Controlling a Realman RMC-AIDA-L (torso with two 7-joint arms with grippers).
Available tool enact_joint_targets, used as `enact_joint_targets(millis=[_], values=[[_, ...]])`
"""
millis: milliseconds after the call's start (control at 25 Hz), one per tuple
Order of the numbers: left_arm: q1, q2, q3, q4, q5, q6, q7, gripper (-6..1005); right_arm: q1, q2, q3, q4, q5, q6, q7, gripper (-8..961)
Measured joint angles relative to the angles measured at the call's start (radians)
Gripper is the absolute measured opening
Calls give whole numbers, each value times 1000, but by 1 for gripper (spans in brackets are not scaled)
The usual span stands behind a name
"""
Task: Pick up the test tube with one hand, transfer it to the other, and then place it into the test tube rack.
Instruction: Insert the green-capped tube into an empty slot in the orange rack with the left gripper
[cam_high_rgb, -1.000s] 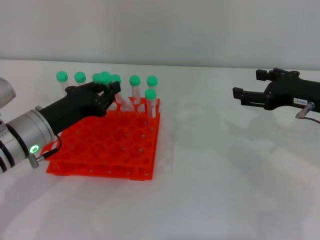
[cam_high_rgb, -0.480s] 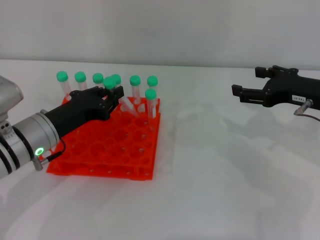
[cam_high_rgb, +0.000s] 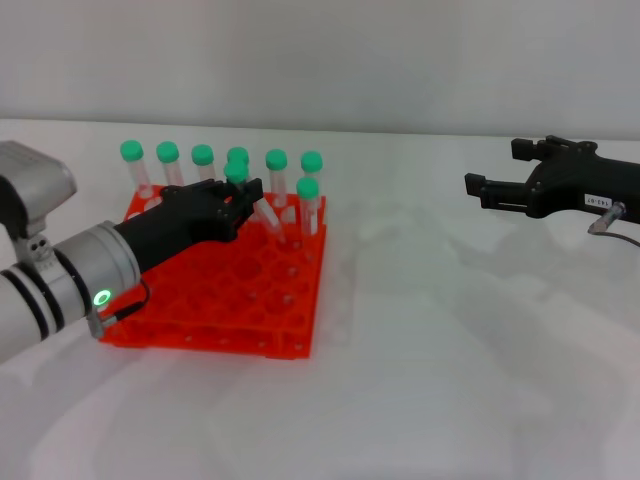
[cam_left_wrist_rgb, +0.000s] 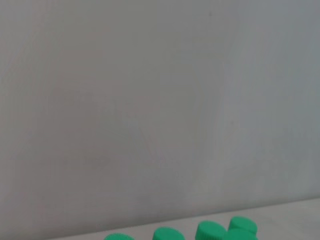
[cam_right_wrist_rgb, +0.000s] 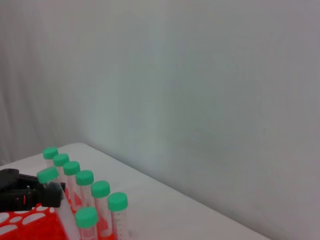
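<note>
The test tube (cam_high_rgb: 252, 196), a slim clear tube with a green cap, leans tilted above the test tube rack (cam_high_rgb: 215, 290), its cap near the black fingertips of the left gripper (cam_high_rgb: 240, 200) and its pointed end angled down toward a hole in the rack's second row from the far side. In the right wrist view the same test tube (cam_right_wrist_rgb: 56, 196) slants beside the black fingers, cap uppermost. The left gripper, on a ribbed silver cuff with a glowing green ring, reaches over the rack from the bench's left edge; whether its fingers are clamped on the tube or parted around it cannot be told.

Seven other green-capped tubes (cam_high_rgb: 277, 176) stand upright in the rack's far rows, six along the back and one at the far right corner hole just in front. The orange-red rack sits on the left half of the white bench (cam_high_rgb: 460, 360).

The right gripper (cam_high_rgb: 478, 188) hovers well apart near the bench's far right edge, fingers spread and holding nothing.
</note>
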Motion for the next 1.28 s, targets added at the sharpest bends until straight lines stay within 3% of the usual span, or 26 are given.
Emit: enact_joint_targets(millis=[280,720,1040,1280], values=[[-47,1,2,-44,18,-40,1,233,1,1,-1,5,0,-6,0,859],[-66,2,35,-38,36,-86,13,236,27,0,1,39,-1,-12,-4,859],[-39,-1,36,6,29,-67,70,433,31,-1,6,43,-8,-20,-6,860],[90,-2,36,88,-43,53,168,682,28,-2,9,43,-4,-21,-9,860]])
